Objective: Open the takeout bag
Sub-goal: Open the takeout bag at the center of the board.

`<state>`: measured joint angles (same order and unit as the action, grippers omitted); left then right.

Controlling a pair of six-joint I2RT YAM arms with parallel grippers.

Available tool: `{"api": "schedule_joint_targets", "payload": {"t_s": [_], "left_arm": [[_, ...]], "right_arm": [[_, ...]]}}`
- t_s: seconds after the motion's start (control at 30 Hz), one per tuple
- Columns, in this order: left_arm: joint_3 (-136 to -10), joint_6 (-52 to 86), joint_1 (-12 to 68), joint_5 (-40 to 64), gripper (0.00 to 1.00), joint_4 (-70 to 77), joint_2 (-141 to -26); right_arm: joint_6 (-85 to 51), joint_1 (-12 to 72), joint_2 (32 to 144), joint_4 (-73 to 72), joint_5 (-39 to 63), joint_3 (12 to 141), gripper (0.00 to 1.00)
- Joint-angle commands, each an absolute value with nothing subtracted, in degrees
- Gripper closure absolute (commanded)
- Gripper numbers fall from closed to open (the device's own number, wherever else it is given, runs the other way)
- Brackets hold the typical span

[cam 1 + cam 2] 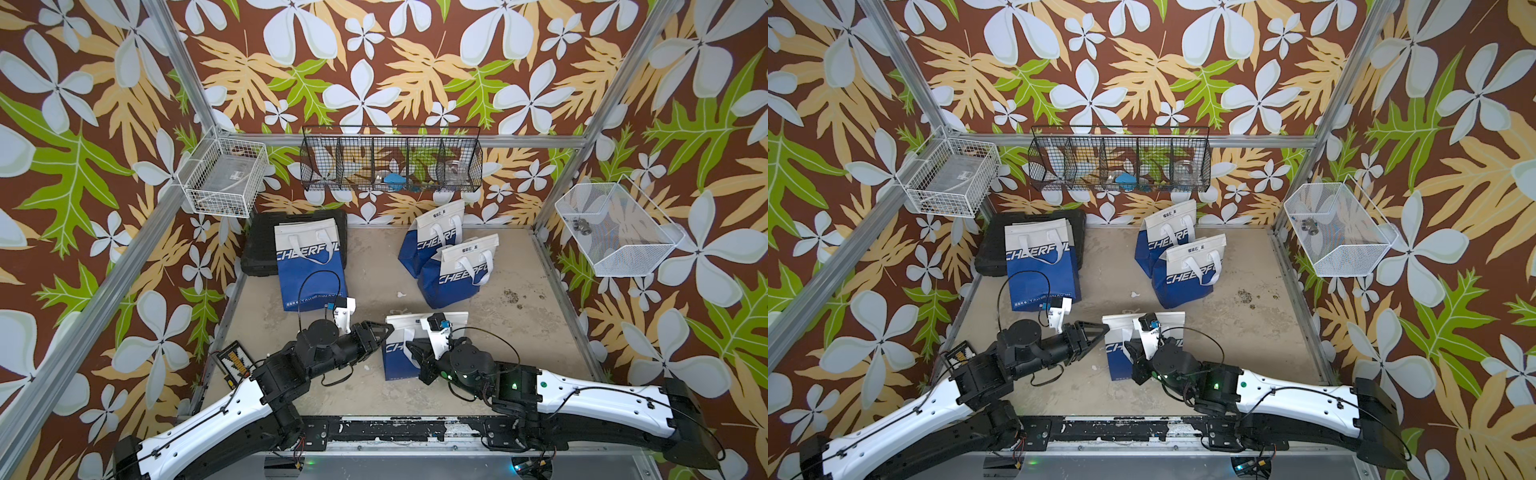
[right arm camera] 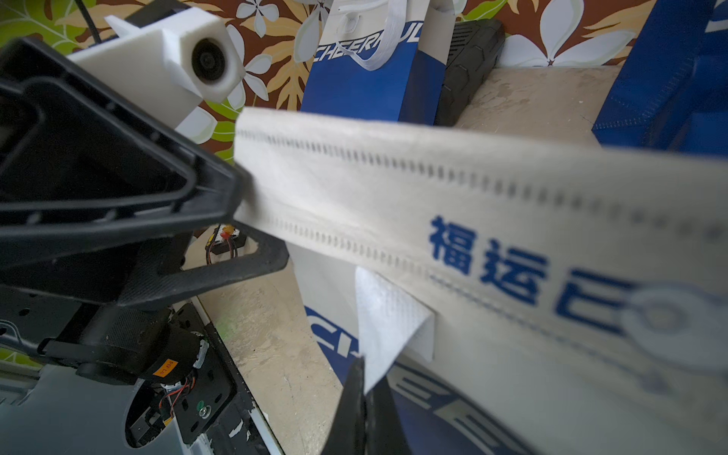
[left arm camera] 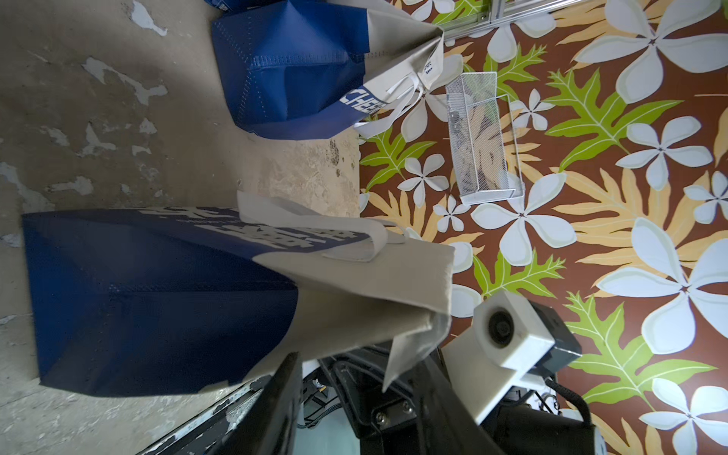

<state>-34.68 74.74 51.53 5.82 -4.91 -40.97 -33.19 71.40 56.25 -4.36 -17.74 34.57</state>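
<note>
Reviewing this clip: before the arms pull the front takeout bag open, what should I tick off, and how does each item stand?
1. Grip: right gripper shut on the handle of the front bag: ok.
2. Second grip: left gripper closed on the flap: not ok, jaws apart around its end.
3. The front bag stands on the table: ok.
4. Mouth open: not ok, flap lies over the top.
5. The neighbouring bag stands apart from it: ok.

From high at six o'clock we are looking down in both top views, sharing the whole table (image 1: 519,332). In the wrist views we are hugging the bag (image 3: 157,295), left facing three o'clock, right ten.
</note>
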Motion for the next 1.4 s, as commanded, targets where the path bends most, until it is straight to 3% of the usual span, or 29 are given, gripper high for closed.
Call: {"api": "schedule_joint_targets", "payload": {"t_s": [0.0, 0.63, 0.8, 0.93, 1.17, 1.37], "left_arm": [[-34.77, 75.79, 51.57, 6.76, 0.52, 2.1, -42.31], [-33.03, 78.01, 51.58, 8.68, 0.58, 9.22, -44.54], [-35.31, 75.95, 51.58, 9.53, 0.71, 10.6, -48.08], [-37.19, 74.25, 51.59, 7.89, 1.0, 10.22, -48.88], [-37.67, 74.55, 51.58, 6.02, 1.0, 11.21, -45.92], [-35.45, 82.48, 51.59, 4.73, 1.0, 15.79, -40.62]], "right_arm": [[-33.89, 71.46, 56.44, -5.6, -16.65, 34.48, 1.0], [-33.16, 71.48, 58.41, -6.28, -15.83, 35.96, 1.0], [-33.79, 71.46, 58.58, -6.15, -15.36, 35.81, 1.0], [-33.62, 71.5, 58.27, -5.85, -16.72, 35.78, 1.0], [-36.37, 71.13, 55.21, -4.11, -23.14, 33.37, 1.0], [-38.08, 68.12, 55.04, -3.4, -22.38, 30.75, 1.0]]}}
